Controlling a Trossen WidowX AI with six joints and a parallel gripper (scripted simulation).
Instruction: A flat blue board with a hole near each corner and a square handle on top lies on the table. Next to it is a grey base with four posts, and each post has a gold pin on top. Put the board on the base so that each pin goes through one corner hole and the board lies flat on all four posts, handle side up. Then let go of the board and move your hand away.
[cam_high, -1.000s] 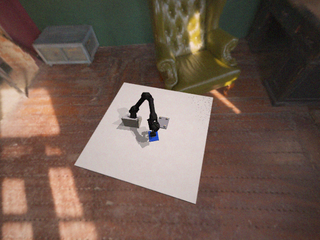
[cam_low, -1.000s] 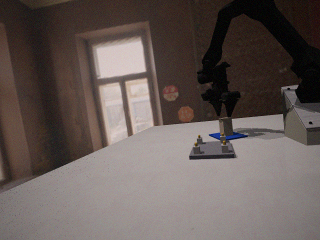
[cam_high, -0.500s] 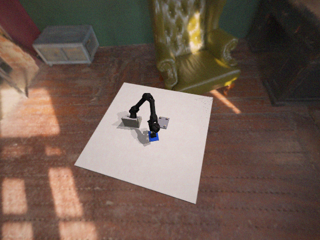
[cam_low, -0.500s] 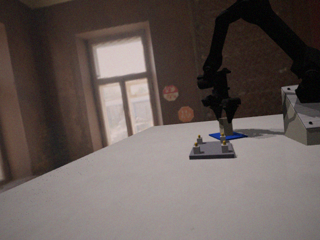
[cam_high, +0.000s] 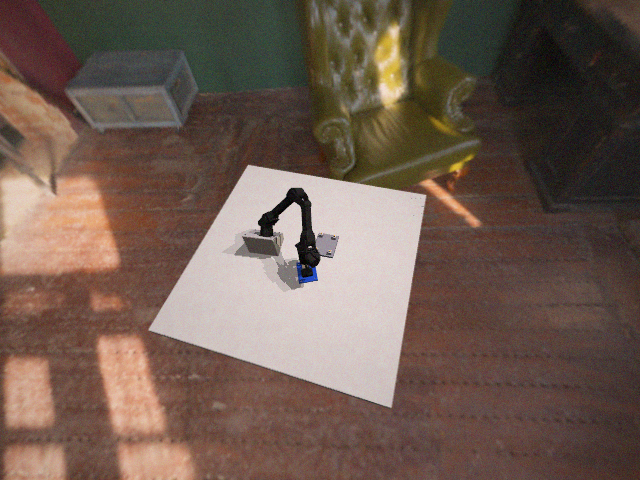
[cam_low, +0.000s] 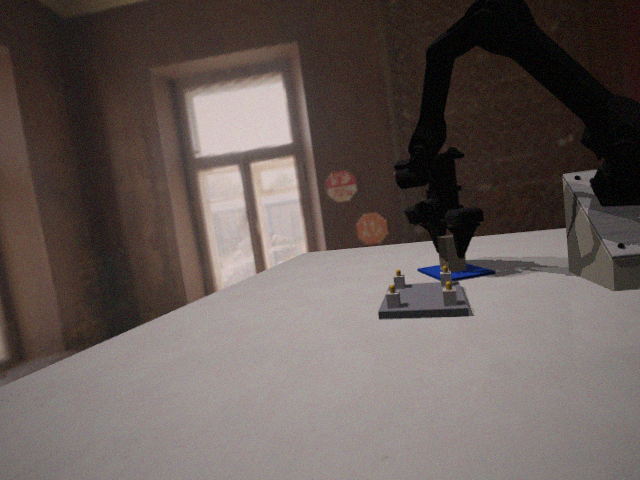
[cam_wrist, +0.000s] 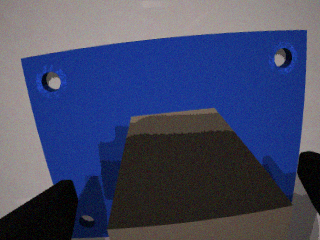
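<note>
The blue board (cam_high: 313, 279) (cam_low: 478, 270) (cam_wrist: 165, 75) lies flat on the table, handle side up. Its square tan handle (cam_low: 450, 262) (cam_wrist: 172, 125) stands upright. My gripper (cam_high: 307, 270) (cam_low: 449, 253) (cam_wrist: 190, 179) is open, pointing down, with its fingers on either side of the handle and a gap to each side in the wrist view. Three corner holes show in the wrist view; the fourth is hidden. The grey base (cam_high: 327, 243) (cam_low: 421, 299) lies beside the board, with four posts and gold pins; nothing rests on it.
The arm's box-shaped mount (cam_high: 262, 243) (cam_low: 589, 248) stands on the white table (cam_high: 330, 330) (cam_low: 258, 387). In the exterior view the base is nearer the camera than the board. The green armchair (cam_high: 408, 139) is beyond the table's far edge.
</note>
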